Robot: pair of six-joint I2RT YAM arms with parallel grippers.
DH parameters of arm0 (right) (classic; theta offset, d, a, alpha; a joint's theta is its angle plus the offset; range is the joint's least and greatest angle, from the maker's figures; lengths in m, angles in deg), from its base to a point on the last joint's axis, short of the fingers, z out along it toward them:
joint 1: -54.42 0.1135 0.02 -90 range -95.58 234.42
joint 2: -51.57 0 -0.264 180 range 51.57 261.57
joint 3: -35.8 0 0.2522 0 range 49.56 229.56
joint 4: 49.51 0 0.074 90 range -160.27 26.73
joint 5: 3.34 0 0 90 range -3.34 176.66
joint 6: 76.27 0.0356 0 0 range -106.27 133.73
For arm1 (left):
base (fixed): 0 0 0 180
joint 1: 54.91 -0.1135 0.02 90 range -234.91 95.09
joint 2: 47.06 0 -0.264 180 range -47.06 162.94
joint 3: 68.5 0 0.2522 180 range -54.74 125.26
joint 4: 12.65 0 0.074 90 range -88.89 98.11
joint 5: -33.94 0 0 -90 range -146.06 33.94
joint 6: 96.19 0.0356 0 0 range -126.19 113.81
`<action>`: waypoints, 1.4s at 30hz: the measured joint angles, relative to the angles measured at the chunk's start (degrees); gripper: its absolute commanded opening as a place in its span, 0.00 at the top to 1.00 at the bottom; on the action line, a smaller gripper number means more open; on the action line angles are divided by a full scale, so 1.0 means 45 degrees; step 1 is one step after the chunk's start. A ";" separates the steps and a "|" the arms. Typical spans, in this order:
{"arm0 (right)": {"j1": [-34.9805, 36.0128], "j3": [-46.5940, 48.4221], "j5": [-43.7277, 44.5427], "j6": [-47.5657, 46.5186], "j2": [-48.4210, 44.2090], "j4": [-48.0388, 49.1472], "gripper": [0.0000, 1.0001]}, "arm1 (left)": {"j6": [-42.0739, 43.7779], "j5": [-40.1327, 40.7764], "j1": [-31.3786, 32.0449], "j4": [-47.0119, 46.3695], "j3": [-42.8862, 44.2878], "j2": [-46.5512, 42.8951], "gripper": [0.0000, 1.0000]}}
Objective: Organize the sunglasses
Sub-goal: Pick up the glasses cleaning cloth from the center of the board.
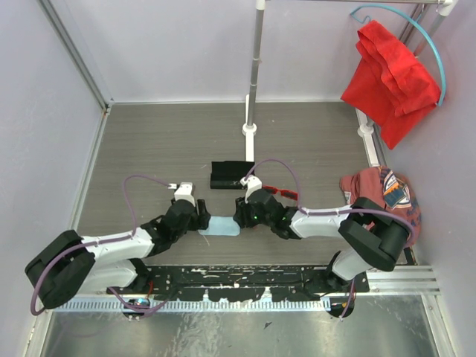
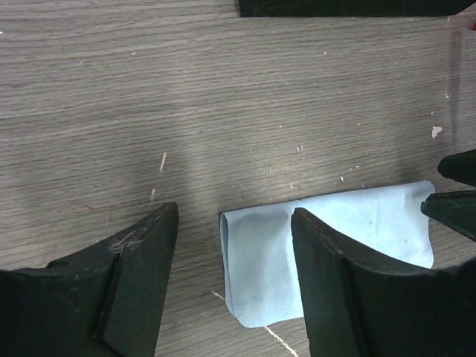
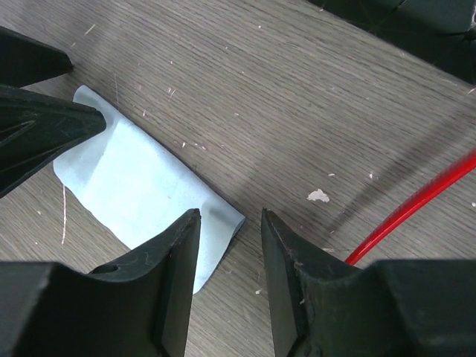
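Cloth (image 2: 372, 223) folding looks like the step, so pinch both ends evenly: left gripper (image 2: 234, 216) is wide open at 1 end, right gripper (image 3: 230, 216) narrower at the other. Sunglasses (image 3: 416, 202) lie on the counter (image 1: 149, 149) just beside the right gripper.

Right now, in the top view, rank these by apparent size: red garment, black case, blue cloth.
1. red garment, clearly the largest.
2. black case.
3. blue cloth, folded and partly hidden at its ends, so its place below the case is unsure.
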 measured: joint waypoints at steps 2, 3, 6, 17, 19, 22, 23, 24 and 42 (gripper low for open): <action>-0.0058 0.0015 -0.0083 0.0034 0.0058 0.0073 0.56 | 0.0000 -0.0039 -0.0063 -0.0087 0.0053 0.0136 0.32; -0.0097 0.0019 -0.0102 0.0044 0.0092 0.0121 0.56 | 0.0005 -0.0063 -0.0087 -0.0151 0.0073 0.0214 0.32; -0.0185 0.0034 -0.0209 0.0078 0.0160 0.0155 0.55 | 0.0010 -0.0219 -0.0194 -0.0495 0.0092 0.0452 0.36; -0.0311 0.0039 -0.0461 0.0141 0.0194 0.0282 0.56 | 0.0034 -0.0884 -0.0340 -0.1545 0.0219 0.1355 0.56; -0.0311 0.0039 -0.0495 0.0160 0.0194 0.0316 0.56 | -0.0015 -0.0923 -0.0340 -0.1719 0.0223 0.1506 0.58; -0.0316 0.0039 -0.0534 0.0199 0.0194 0.0321 0.56 | -0.0078 -0.0967 -0.0350 -0.1836 0.0223 0.1583 0.61; -0.0321 0.0039 -0.0554 0.0223 0.0194 0.0321 0.56 | -0.0107 -0.0971 -0.0350 -0.1826 0.0223 0.1583 0.62; -0.0340 0.0039 -0.0568 0.0233 0.0194 0.0321 0.56 | -0.0117 -0.0981 -0.0350 -0.1812 0.0223 0.1583 0.62; -0.0369 0.0039 -0.0622 0.0277 0.0282 0.0330 0.56 | -0.0141 -0.0797 -0.0350 -0.0466 -0.0049 -0.0024 0.53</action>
